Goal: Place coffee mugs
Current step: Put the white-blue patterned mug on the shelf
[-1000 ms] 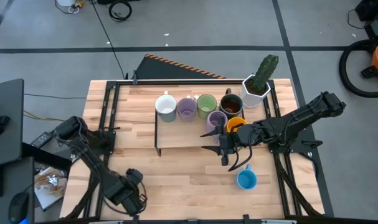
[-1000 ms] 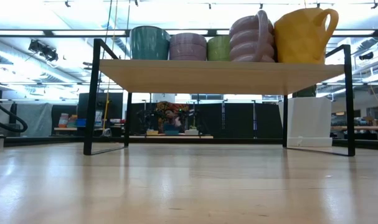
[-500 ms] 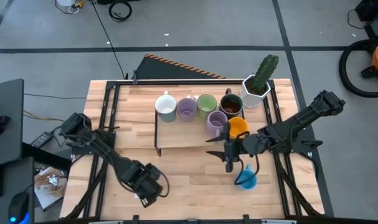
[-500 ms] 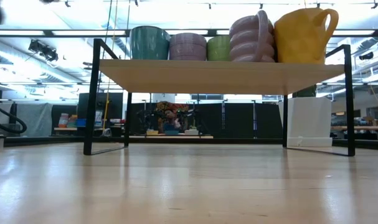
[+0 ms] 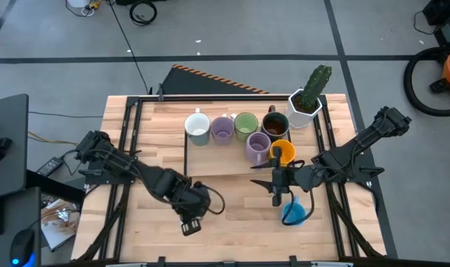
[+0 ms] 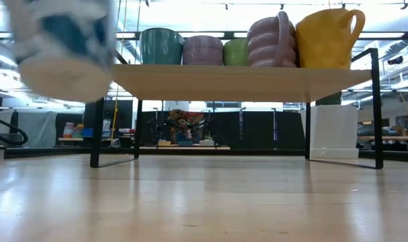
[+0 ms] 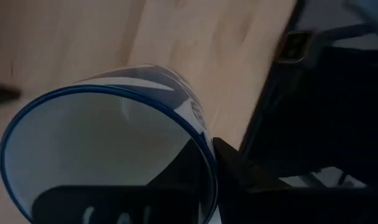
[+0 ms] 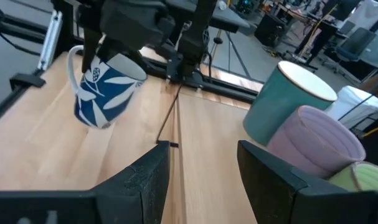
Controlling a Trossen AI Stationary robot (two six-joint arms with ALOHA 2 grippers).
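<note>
My left gripper (image 5: 190, 216) hangs over the near middle of the table, shut on a white mug with blue leaves (image 8: 104, 87). That mug shows blurred at the upper left of the low view (image 6: 62, 47). My right gripper (image 5: 265, 176) stands open just near of the wooden shelf (image 5: 210, 159), holding nothing. On the shelf stand a teal mug (image 5: 197, 127), a lilac one (image 5: 222, 128), a green one (image 5: 245, 124), a dark brown one (image 5: 275, 122), a second lilac one (image 5: 258, 147) and an orange one (image 5: 282, 152). A blue mug (image 5: 293, 213) sits on the table under my right arm. My left gripper holds the mug by its rim (image 7: 201, 155), one finger inside the cup and one outside against the wall. The fingers come from above, slanting down. The mug hangs below them, tilted and clear of the table, its handle (image 8: 70, 62) pointing away from the shelf.
A white faceted pot with a green cactus (image 5: 305, 104) stands at the far right, beside the shelf. The shelf's black metal legs (image 6: 99, 107) stand on the table. Bare table lies under and near of the shelf.
My left gripper has carried the white and blue mug from the near left corner up and toward the table's middle, rolling as it went. The mug has come into the low view. My right gripper has drawn back a little from the orange mug toward the near edge.
</note>
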